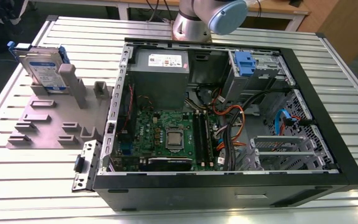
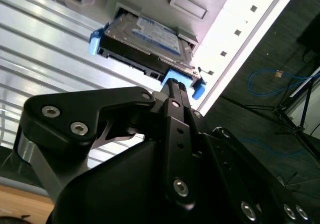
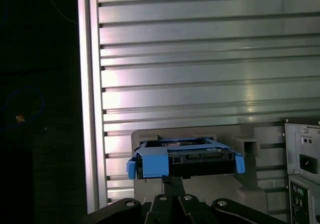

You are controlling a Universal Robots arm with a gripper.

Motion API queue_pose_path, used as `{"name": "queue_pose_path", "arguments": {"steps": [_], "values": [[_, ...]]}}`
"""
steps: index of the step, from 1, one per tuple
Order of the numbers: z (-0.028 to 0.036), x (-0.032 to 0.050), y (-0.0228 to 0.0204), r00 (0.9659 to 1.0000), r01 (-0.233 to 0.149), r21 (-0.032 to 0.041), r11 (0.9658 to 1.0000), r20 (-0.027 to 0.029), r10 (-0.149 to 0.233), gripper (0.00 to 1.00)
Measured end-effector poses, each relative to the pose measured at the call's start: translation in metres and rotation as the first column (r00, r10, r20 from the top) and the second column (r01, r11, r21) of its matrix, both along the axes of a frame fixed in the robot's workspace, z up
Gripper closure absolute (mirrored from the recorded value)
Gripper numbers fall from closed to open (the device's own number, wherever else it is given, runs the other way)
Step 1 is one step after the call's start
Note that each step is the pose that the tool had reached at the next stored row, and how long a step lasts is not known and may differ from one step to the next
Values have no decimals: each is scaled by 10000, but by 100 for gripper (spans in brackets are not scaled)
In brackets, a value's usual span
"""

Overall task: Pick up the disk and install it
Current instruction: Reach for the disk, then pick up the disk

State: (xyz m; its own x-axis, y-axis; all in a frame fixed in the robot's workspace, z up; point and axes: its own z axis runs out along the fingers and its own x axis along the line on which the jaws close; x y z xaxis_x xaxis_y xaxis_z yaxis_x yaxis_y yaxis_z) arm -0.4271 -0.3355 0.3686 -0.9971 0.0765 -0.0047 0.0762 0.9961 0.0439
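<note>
The disk (image 1: 42, 70) stands on edge in a grey holder (image 1: 48, 116) near the counter's (image 1: 30, 186) far corner on the exterior view's left. In both wrist views it lies straight ahead of the gripper (image 3: 172, 180), its blue-railed end edge crosswise to the fingers. The gripper is narrow, its fingers together and holding nothing.

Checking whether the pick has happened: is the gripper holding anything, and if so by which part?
Nothing is held. The gripper is shut and apart from the disk, which stands on edge in its grey holder.
</note>
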Motion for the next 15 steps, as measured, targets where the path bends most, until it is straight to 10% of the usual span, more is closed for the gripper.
{"name": "queue_pose_path", "arguments": {"steps": [15], "values": [[0,-4,0,10000,-85,0,10000,-1,85,89]]}}
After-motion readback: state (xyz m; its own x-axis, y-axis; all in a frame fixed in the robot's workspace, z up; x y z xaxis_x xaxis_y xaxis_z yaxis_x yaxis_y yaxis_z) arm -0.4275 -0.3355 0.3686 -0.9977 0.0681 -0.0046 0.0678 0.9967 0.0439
